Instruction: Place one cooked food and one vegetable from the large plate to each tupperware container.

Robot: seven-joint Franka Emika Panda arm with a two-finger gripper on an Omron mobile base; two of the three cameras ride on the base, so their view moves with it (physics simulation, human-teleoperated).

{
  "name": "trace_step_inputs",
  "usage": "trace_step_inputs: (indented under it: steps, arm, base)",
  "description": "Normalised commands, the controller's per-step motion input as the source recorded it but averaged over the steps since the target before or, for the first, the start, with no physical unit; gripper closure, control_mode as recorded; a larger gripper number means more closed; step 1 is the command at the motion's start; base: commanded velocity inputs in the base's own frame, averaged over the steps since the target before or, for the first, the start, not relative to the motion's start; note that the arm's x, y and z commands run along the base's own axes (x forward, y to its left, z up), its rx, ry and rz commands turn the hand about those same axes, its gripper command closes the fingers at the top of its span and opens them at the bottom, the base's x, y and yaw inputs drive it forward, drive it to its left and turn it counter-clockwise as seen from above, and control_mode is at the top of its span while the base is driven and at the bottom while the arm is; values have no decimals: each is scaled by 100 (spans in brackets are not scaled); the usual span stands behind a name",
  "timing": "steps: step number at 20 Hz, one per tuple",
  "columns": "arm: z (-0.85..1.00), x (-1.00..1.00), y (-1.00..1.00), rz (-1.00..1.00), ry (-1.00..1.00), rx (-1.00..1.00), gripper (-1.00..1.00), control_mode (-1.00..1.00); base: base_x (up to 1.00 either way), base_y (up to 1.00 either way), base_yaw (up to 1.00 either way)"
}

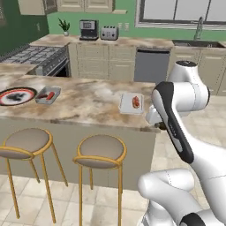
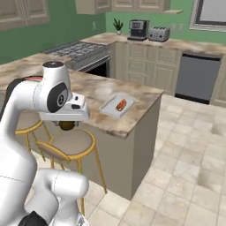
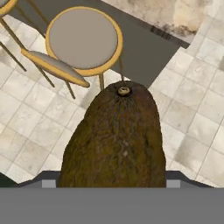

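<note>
One fuzzy brown oval vegetable, stem-scarred, sits clamped between the fingers.

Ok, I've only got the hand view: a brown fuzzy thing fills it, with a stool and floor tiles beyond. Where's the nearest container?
Observer: The nearer container lies at the counter end. The gripper, holding the brown item, hangs off the counter's edge above a stool.
Operator: What's in it?
Observer: One reddish-brown sausage-like piece; nothing else that I can make out.
Operator: And the other container?
Observer: The far container sits beside the large plate, with something red inside.
</note>
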Motion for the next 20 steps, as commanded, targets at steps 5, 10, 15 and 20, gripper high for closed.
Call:
trace_step_inputs:
  steps: [5, 10, 15, 20]
  arm:
    - [0, 0, 0, 0, 0, 0, 100, 100]
    - [0, 0, 0, 0, 0, 0, 100, 100]
    - [0, 0, 0, 0, 0, 0, 100, 100]
    - [0, 0, 0, 0, 0, 0, 100, 100]
  base:
    - [22, -15, 38]
    - [52, -69, 0]
    - [50, -54, 0]
    - [39, -5, -1]
